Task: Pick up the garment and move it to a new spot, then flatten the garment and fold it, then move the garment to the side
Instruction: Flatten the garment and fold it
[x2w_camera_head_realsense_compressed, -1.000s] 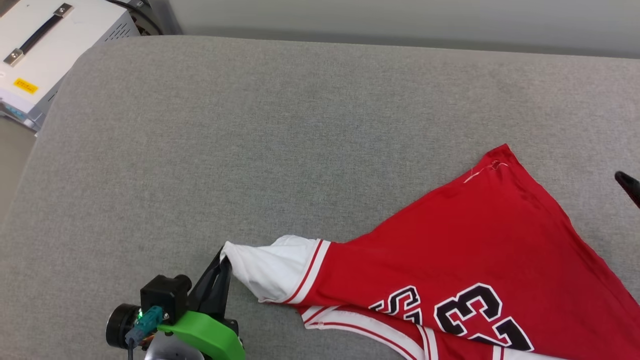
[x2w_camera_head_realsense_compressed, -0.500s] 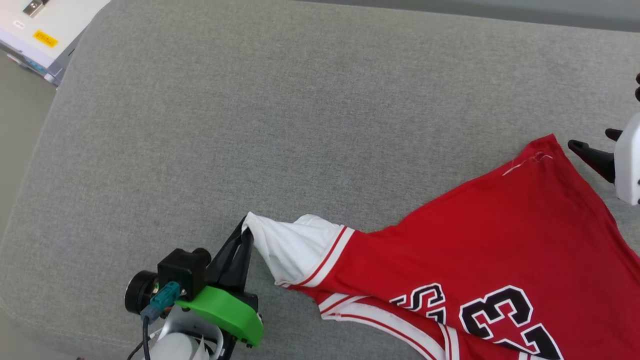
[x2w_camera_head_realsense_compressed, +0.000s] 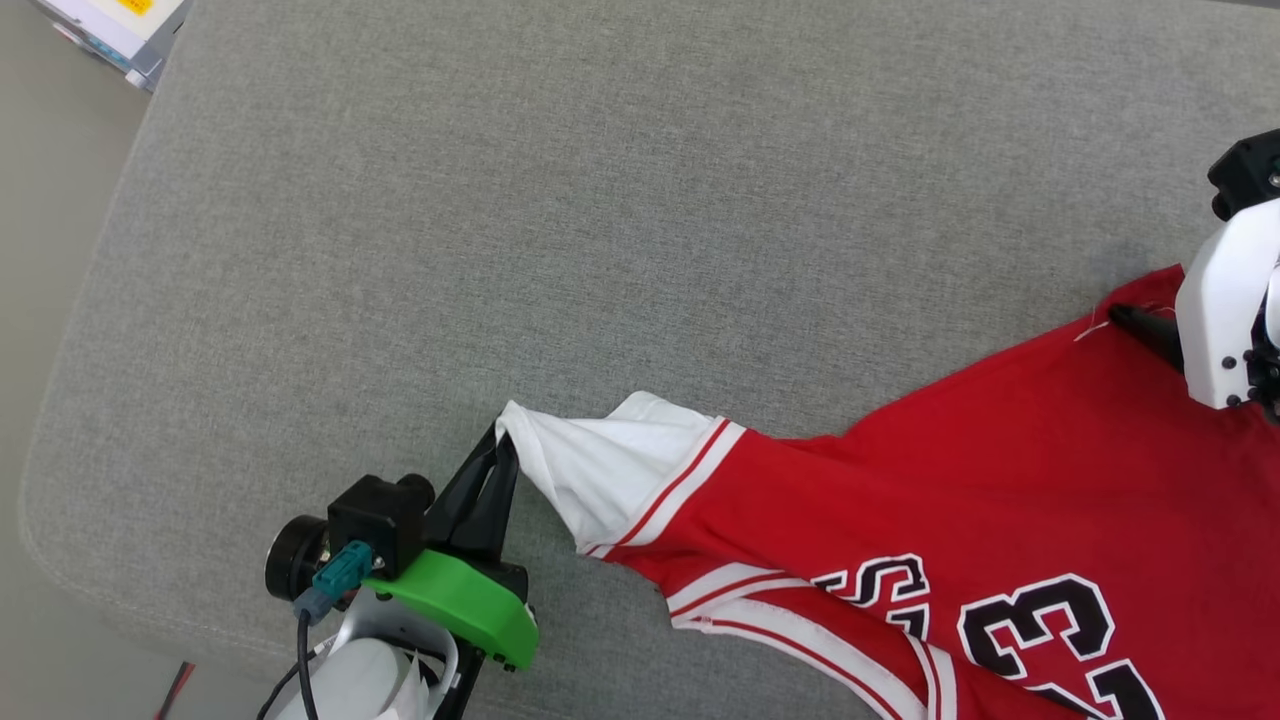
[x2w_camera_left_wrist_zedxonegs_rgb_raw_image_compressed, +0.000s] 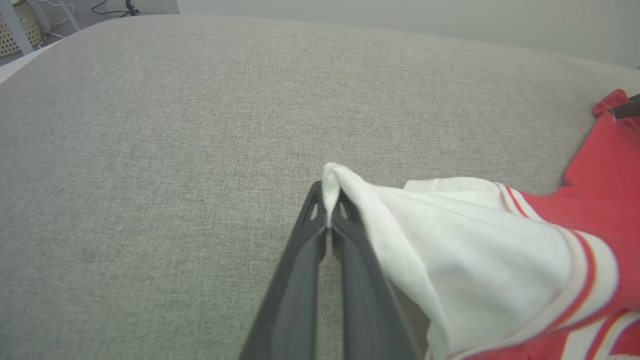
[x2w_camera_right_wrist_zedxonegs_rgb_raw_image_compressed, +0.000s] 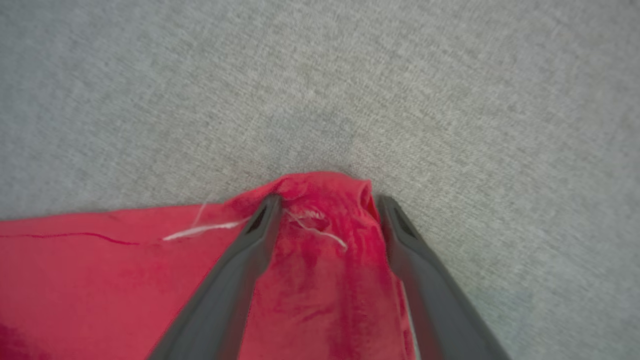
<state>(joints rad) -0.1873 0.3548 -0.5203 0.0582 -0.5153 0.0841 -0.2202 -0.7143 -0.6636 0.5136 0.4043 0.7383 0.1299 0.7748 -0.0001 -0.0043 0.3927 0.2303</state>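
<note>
Where the garment (x2w_camera_head_realsense_compressed: 1000, 470) leaves frame, its print (x2w_camera_head_realsense_compressed: 1040, 625) is cropped.

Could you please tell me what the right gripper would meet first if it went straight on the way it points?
Probably the garment, whose red corner lies between the open fingers of the right gripper; the grey cushion is just beyond. Depth is unclear.

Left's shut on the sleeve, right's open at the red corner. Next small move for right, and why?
Probably close the right gripper: its open fingers straddle the jersey's red corner on the gray cushion, while the left gripper is shut on the white sleeve. With both ends held, it could be lifted.
</note>
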